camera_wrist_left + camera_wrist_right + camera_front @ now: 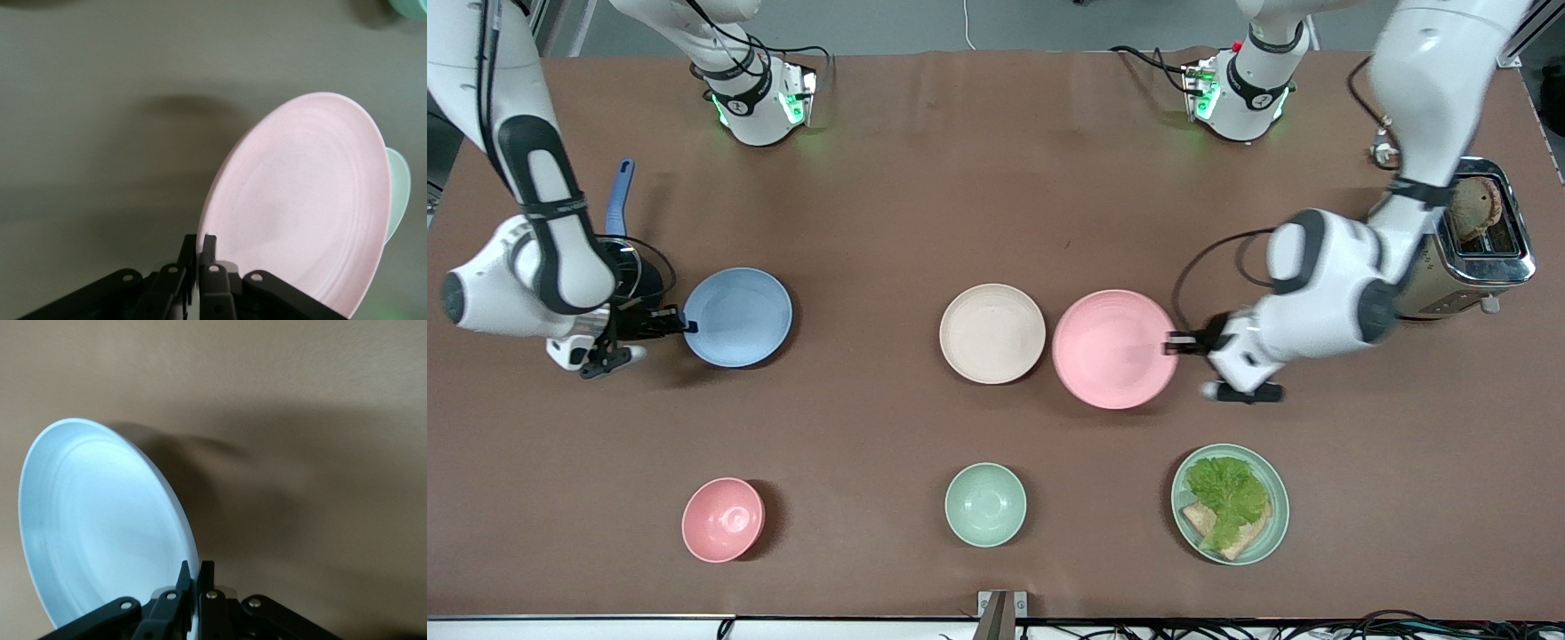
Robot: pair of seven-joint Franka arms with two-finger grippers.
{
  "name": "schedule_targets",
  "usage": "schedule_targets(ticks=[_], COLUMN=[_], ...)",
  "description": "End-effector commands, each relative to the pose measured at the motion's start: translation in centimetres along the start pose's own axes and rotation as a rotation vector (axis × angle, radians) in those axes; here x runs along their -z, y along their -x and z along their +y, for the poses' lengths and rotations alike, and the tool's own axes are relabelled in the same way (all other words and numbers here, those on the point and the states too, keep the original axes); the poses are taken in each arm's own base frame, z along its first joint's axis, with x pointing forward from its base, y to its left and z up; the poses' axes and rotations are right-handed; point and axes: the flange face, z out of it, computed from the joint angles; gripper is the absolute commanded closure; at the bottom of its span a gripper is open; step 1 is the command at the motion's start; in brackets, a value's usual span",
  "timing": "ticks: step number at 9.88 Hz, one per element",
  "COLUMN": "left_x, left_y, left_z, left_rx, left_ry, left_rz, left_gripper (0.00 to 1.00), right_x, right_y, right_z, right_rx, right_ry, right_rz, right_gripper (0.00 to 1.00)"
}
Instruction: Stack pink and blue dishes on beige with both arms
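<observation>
The beige plate [992, 333] lies flat at the table's middle. Beside it, toward the left arm's end, the pink plate [1113, 348] [300, 207] hangs tilted just above the table and casts a shadow. My left gripper [1172, 345] [200, 243] is shut on its rim. Toward the right arm's end, the blue plate [737, 316] [100, 527] is also raised and tilted. My right gripper [685, 325] [198, 570] is shut on the edge of that plate.
A pink bowl [723, 520], a mint-green bowl [985, 504] and a mint-green plate [1272, 533] with lettuce and bread stand nearer the front camera. A toaster [1480, 258] holding bread sits by the left arm. A blue-handled pot [619, 200] is under the right arm.
</observation>
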Motion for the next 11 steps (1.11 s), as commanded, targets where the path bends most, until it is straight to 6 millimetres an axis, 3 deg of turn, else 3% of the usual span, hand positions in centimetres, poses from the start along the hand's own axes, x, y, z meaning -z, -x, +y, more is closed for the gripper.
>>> schedule_targets(ticks=[1, 3, 4, 6, 8, 9, 10, 11], left_x=[-4.9, -8.7, -10.4, -13.5, -16.0, -16.3, -16.0, -15.1], left_y=[3.7, 5.8, 6.6, 8.4, 9.5, 9.5, 9.1, 8.6], left_z=[5.5, 7.0, 7.3, 9.6, 10.4, 10.3, 10.6, 11.1], left_rx=[0.008, -0.015, -0.006, 0.008, 0.028, 0.035, 0.053, 0.069], left_ry=[-0.037, -0.085, -0.088, -0.061, -0.044, -0.043, -0.034, -0.026], left_rz=[0.025, 0.078, 0.092, 0.099, 0.09, 0.086, 0.094, 0.111], left_gripper=[1.0, 1.0, 1.0, 1.0, 0.99, 0.89, 0.38, 0.0], right_x=[8.5, 12.9, 13.8, 12.4, 9.6, 7.4, 4.3, 0.8], right_y=[-1.6, -2.9, -3.9, -6.0, -7.9, -8.5, -8.8, -8.9], right_z=[-3.3, -7.8, -11.5, -19.2, -24.9, -27.5, -30.0, -32.3], right_rx=[-0.073, -0.154, -0.195, -0.257, -0.31, -0.334, -0.344, -0.362], right_ry=[-0.045, -0.034, -0.019, -0.008, 0.005, 0.007, 0.011, 0.012], right_rz=[-0.034, -0.076, -0.073, -0.072, -0.054, -0.047, -0.04, -0.009], right_gripper=[1.0, 1.0, 0.99, 1.0, 0.99, 0.99, 1.0, 0.99])
